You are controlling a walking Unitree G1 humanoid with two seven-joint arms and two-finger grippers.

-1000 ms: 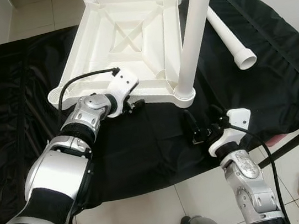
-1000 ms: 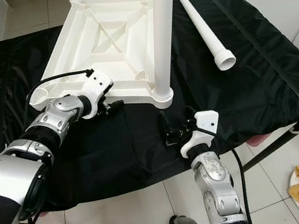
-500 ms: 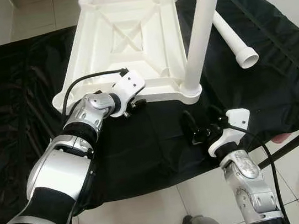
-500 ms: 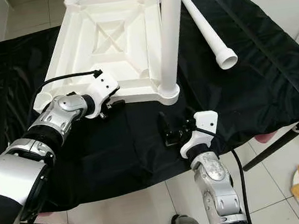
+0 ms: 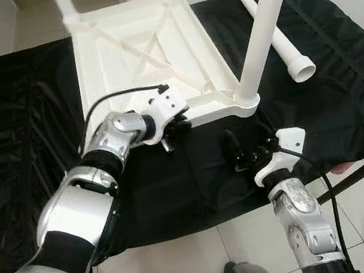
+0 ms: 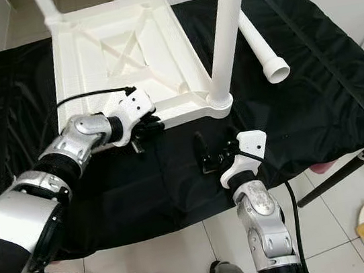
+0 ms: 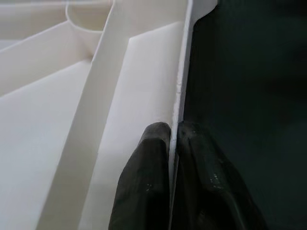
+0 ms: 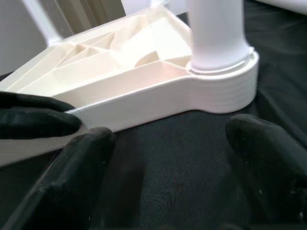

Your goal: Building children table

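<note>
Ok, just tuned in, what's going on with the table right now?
The white tabletop lies upside down on the black cloth. The left gripper is shut on its near rim. One leg stands in the near corner socket; a loose leg lies on the cloth beyond it. The right gripper hovers in front of that corner, jaws open.

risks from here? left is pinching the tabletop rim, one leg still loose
1. The left gripper is shut on only the thin rim of the upturned tabletop; it may slip or twist free.
2. The fitted leg stands tall; moving the top might tip it toward the open right gripper.
3. The loose leg could roll on the black cloth.
</note>
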